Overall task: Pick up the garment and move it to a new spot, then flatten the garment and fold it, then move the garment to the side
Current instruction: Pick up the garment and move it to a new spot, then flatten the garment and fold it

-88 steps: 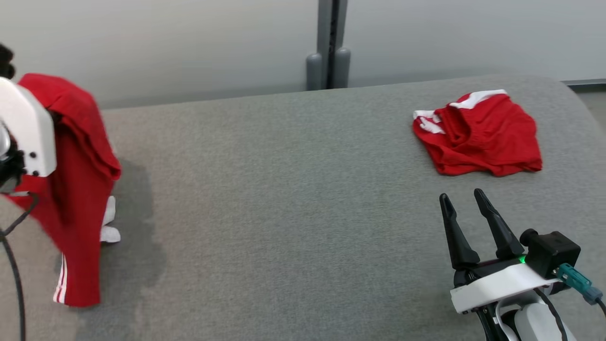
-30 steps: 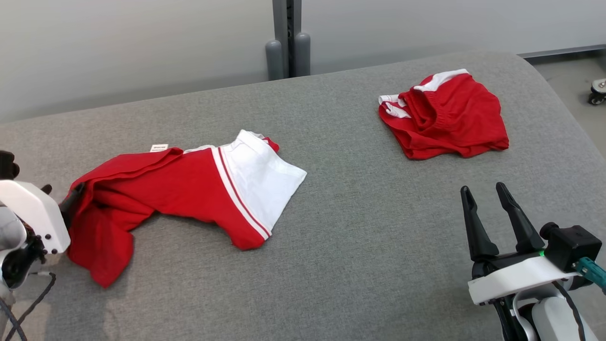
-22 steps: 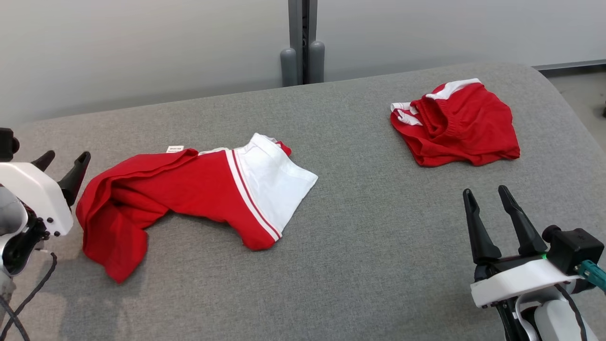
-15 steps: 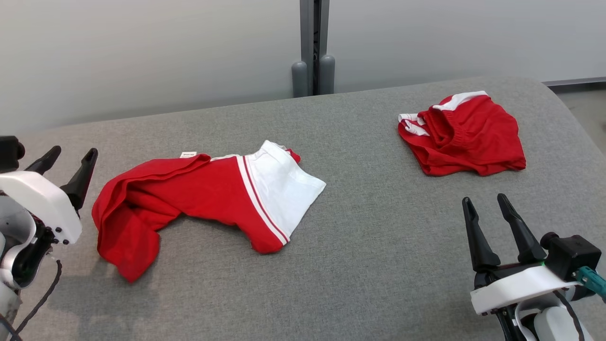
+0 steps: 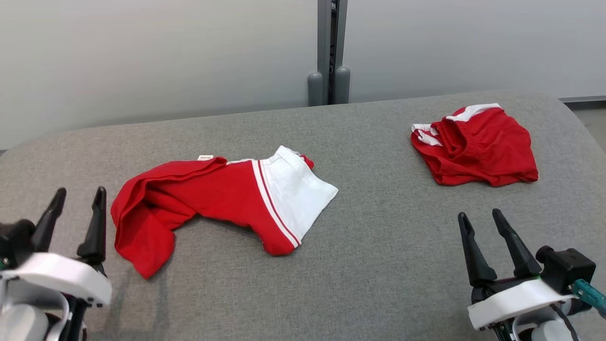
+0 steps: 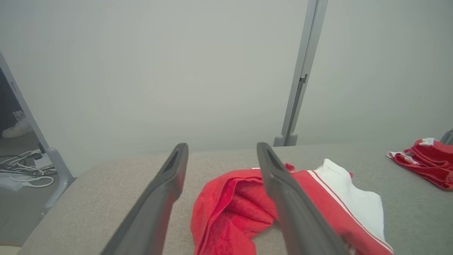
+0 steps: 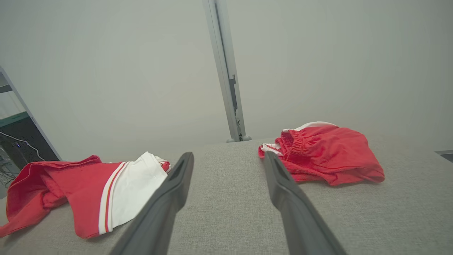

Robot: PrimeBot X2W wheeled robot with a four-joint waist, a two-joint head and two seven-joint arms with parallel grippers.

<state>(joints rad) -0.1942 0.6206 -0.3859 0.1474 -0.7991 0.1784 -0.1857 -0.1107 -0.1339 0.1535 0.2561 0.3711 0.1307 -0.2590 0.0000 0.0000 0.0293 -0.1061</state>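
Crumpled red garment with a white striped end [image 5: 222, 199] lying left of centre on the grey fabric tabletop [image 5: 378, 274], left gripper [image 5: 80, 191] just beside its red end, fingers apart, holding nothing, right gripper [image 5: 479, 214] likewise apart and empty, bunched red shorts [image 5: 478, 147] far right.

The garment [image 5: 213, 199] is bright red, with a white panel at its 3 o'clock end, edged by a thin white stripe and a thin red one. The second garment [image 5: 483, 149], at 2 o'clock, is the same red with white trim. The tabletop [image 5: 388, 255] is flecked grey cloth. The left pincer [image 5: 79, 195] and right pincer [image 5: 478, 215] have black fingers on white bodies; the right carries a black block [image 5: 565, 267] with a teal plug [image 5: 587, 293]. The wall [image 5: 142, 61] is pale grey, the post [image 5: 329, 47] darker grey.
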